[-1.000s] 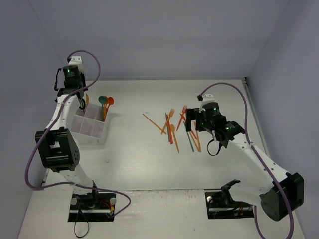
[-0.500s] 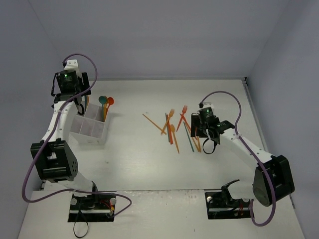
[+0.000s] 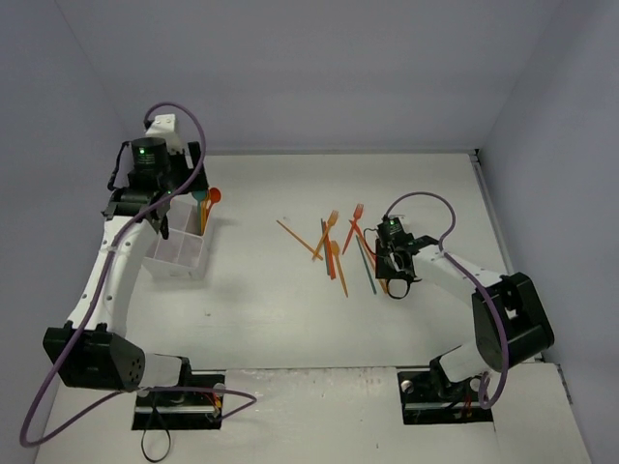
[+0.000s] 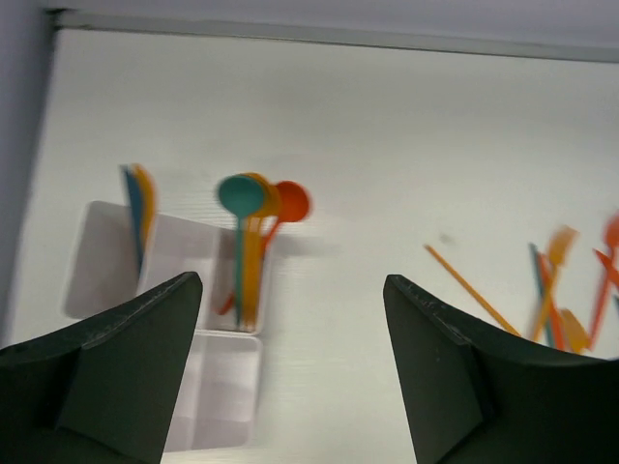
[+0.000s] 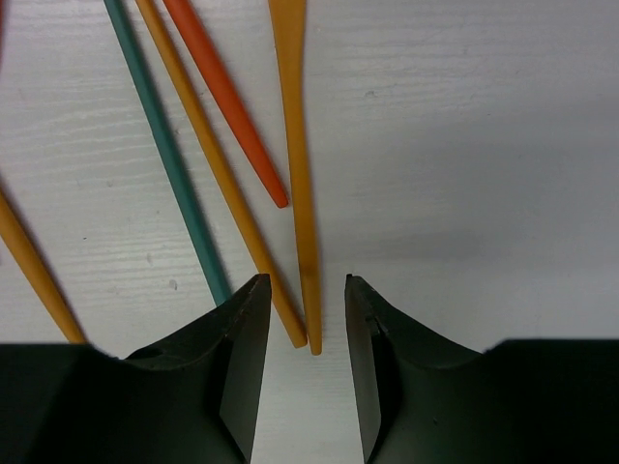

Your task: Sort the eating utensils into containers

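Note:
The containers are a white compartment box (image 3: 180, 253) at the left. In the left wrist view the box (image 4: 224, 385) holds teal and orange spoons (image 4: 248, 198) in one cell and teal and orange flat pieces (image 4: 136, 201) in another. My left gripper (image 4: 290, 280) hangs open and empty above the box (image 3: 160, 198). Loose eating utensils (image 3: 338, 246) lie mid-table. My right gripper (image 5: 308, 282) is down at their right edge (image 3: 387, 275). Its jaws stand narrowly apart around the ends of an orange utensil (image 5: 296, 145) and an orange stick (image 5: 208, 145), touching neither.
A red stick (image 5: 227, 106) and a teal stick (image 5: 164, 155) lie just left of the right jaws. Another orange stick (image 4: 472, 288) and forks (image 4: 553, 261) show at the right of the left wrist view. The back wall edge (image 4: 319, 34) runs behind the box.
The left gripper opened wide over the box and drew up and back from it. The right gripper came down onto the pile's right edge and its jaws narrowed around two orange ends.

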`<action>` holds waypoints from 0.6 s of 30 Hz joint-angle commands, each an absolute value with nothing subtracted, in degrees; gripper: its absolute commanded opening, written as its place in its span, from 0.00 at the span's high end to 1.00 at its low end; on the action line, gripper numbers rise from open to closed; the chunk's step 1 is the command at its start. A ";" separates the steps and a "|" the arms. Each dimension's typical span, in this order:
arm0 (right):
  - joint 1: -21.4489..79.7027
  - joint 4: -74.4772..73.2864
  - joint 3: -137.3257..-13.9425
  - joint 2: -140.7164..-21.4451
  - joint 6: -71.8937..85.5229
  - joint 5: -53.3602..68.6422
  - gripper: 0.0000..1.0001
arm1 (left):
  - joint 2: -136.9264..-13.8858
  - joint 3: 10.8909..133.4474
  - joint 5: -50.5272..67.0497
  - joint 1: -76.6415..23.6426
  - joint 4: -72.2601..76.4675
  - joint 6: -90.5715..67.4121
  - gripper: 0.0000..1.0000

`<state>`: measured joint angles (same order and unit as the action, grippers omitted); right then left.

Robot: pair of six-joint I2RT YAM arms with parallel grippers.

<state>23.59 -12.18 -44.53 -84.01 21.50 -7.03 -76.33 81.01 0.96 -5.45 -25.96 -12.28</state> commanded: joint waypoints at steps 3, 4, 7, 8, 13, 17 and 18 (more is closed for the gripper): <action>22.95 -9.56 -45.44 -87.00 23.00 -8.75 0.69 | -69.17 78.10 4.19 -8.99 -27.36 -15.46 0.27; 22.81 -9.28 -45.35 -87.48 23.03 -8.96 0.69 | -68.53 77.88 4.09 -9.14 -27.63 -15.55 0.27; 22.30 -8.66 -45.25 -88.54 23.01 -9.11 0.71 | -67.36 77.89 3.73 -9.33 -28.35 -15.44 0.27; 22.06 -8.39 -45.21 -88.82 22.98 -9.04 0.71 | -67.05 77.92 3.63 -9.37 -28.45 -15.37 0.26; 21.10 -7.53 -44.79 -89.39 22.45 -8.65 0.74 | -66.45 77.79 4.06 -9.68 -28.71 -15.72 0.27; 20.36 -7.37 -44.51 -90.57 22.10 -8.26 0.83 | -66.53 77.16 4.65 -10.04 -28.56 -16.78 0.26; 20.16 -7.31 -44.25 -90.83 22.29 -8.26 0.87 | -66.53 77.09 5.11 -10.17 -28.56 -17.24 0.26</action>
<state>21.13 -7.52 -44.64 -89.26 22.44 -7.18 -67.66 76.88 3.66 -9.45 -30.43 -15.14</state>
